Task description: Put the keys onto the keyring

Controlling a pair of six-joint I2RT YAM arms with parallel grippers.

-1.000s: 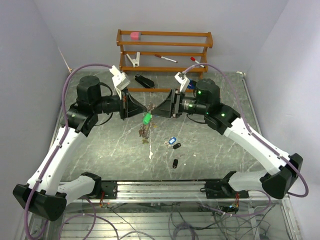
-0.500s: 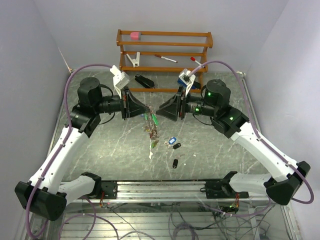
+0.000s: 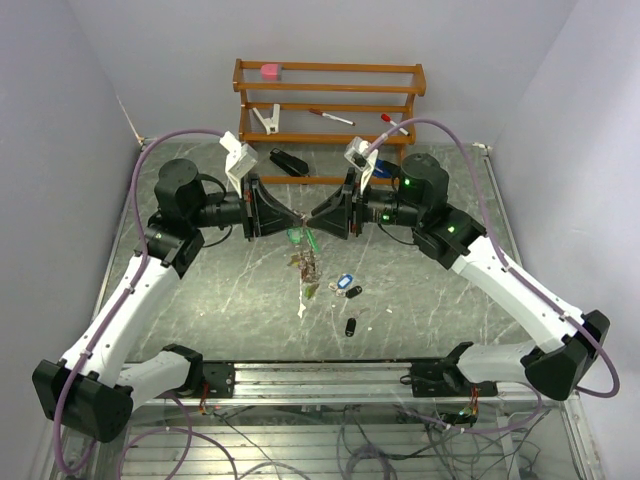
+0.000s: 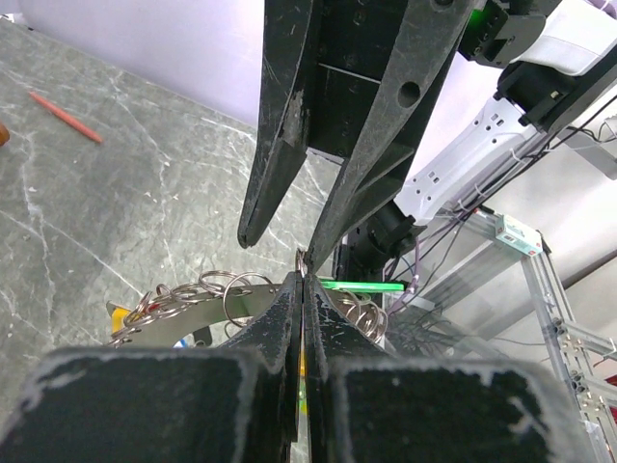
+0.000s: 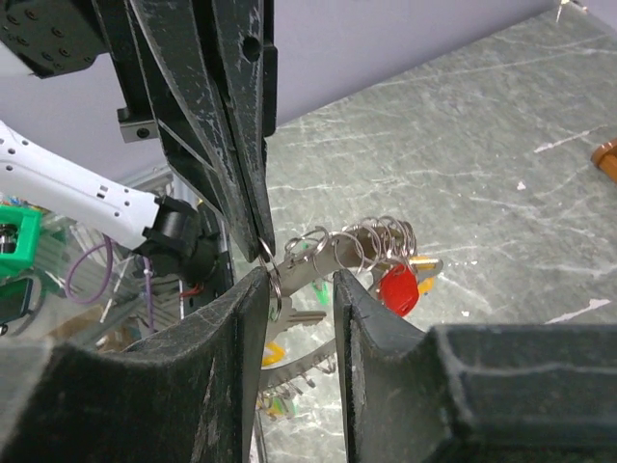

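My left gripper (image 3: 293, 219) is shut on the keyring (image 3: 305, 258), a silvery loop hanging below it with several small rings and green, yellow and red tags. In the left wrist view the jaws (image 4: 303, 275) pinch its wire, with a green tag (image 4: 362, 285) behind. My right gripper (image 3: 313, 220) faces the left one tip to tip, and its jaws (image 5: 299, 280) stand open around the keyring's band (image 5: 323, 258), beside a red tag (image 5: 397, 289). Loose keys lie on the table: a blue one (image 3: 345, 281) and two black ones (image 3: 354, 292) (image 3: 350, 326).
A wooden rack (image 3: 330, 100) stands at the back with a pink block, a white clip and red-capped pens. A black object (image 3: 290, 162) lies behind its lowest bar. A red pen (image 4: 63, 114) lies on the marble table.
The right gripper drew back from the left one and opened, then came in again to meet it. The keyring cluster now hangs lower from the left gripper.
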